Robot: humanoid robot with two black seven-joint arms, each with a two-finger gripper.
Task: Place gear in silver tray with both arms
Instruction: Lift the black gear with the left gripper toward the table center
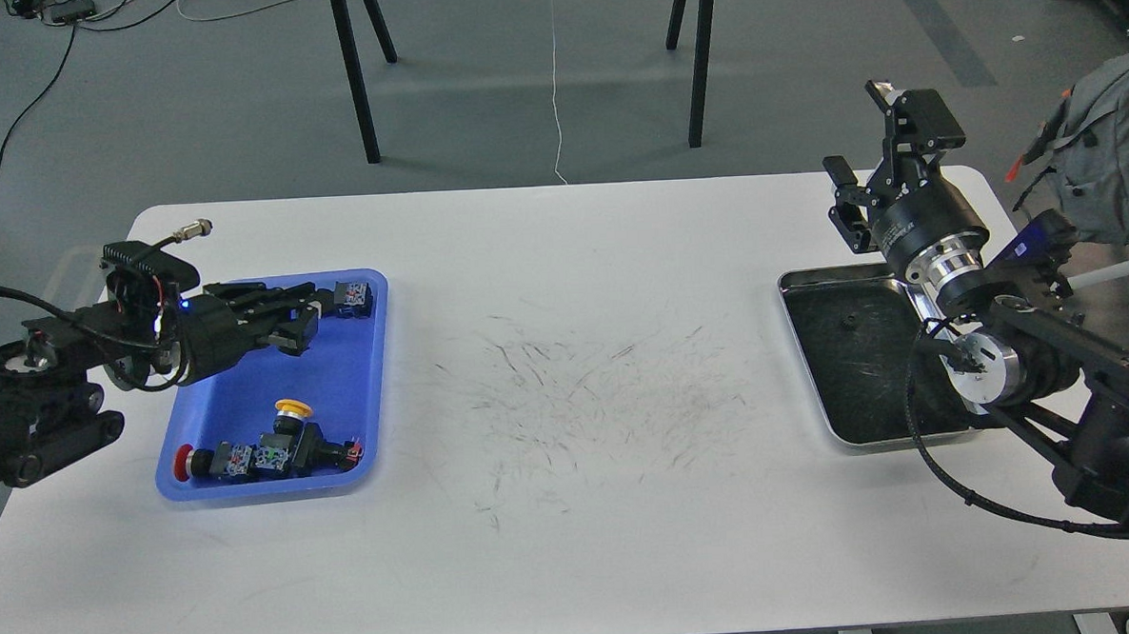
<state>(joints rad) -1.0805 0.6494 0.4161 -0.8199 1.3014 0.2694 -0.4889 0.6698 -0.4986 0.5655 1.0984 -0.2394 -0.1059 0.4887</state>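
The silver tray [808, 364] lies at the right of the white table, with only a small dark speck on its scratched floor. My right gripper [843, 202] hangs above the tray's far left corner, its fingers apart and empty. The gear lies in a blue plastic tray [244, 407] at the left. One small black part [355, 297] is at the far right corner. A cluster of black switch parts [266, 454] with red and yellow caps is at the near side. My left gripper [321, 316] is low in the blue tray, fingers apart, with its tips right beside the small black part.
The white table [574, 545] has dark scratch marks in the middle. Black stand legs [354, 78] rise from the floor behind the far edge. A grey bag [1115, 160] sits off the table's right end. Cables lie on the floor.
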